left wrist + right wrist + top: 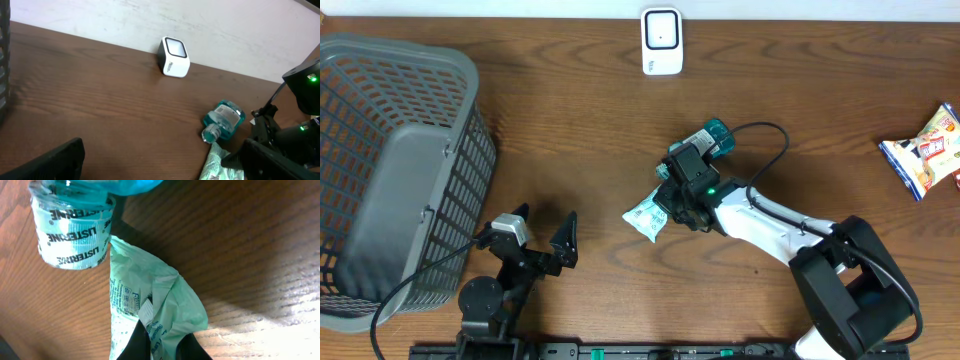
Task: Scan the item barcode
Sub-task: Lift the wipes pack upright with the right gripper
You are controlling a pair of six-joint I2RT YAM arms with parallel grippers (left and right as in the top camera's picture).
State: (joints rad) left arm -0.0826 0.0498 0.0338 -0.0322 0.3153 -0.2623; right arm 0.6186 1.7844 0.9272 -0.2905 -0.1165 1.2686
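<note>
**Presently: green pouch clamped in the right end effector, scanner well beyond**

Nearest the base, the left end effector is seen spread wide and empty, near the basket. Further out, the right end effector is closed on one end of the green pouch, which is held at the middle of the surface. Whether it is lifted clear cannot be told. The pouch's long axis is laid roughly in line with the fingers, its free end pointed toward the left arm's side. Just beyond, a blue mouthwash bottle is found lying on its side, close to the pouch. Farthest, at the back edge, the scanner is stood, well apart from the pouch and almost straight beyond it. The right arm is judged the nearer, and the pouch's printed face would have to be turned toward the scanner window.
</note>
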